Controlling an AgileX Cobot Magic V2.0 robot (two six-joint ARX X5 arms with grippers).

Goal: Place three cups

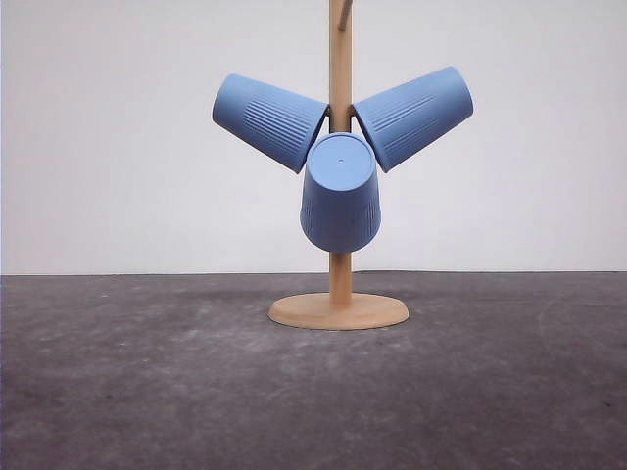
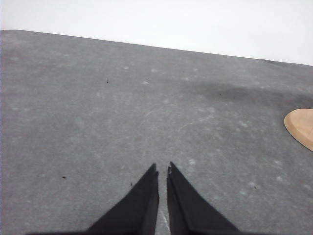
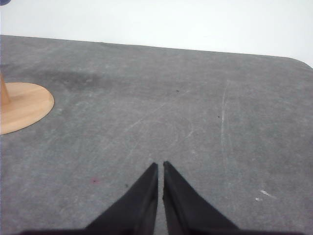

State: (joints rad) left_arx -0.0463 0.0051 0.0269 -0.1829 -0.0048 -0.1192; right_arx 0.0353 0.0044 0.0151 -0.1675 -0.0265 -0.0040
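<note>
Dark grey felt covers the surface (image 1: 118,392) before a white wall. All three cups (image 1: 340,196) hang on the wooden cup tree (image 1: 339,310), centre. Left tool (image 2: 162,171) and right tool (image 3: 160,166) are closed, empty. Placing looks finished; nothing further seems needed.

Stand (image 1: 339,309): on the table (image 1: 118,392), centre of the front view, base flat, post upright.
Left cup (image 1: 267,119): on the post, at 10 o'clock from the middle cup.
Right cup (image 1: 414,115): on the post, at 2 o'clock from the middle cup.
Middle cup (image 1: 340,196): in front of the post, below and between the other two, base towards the camera.
</note>
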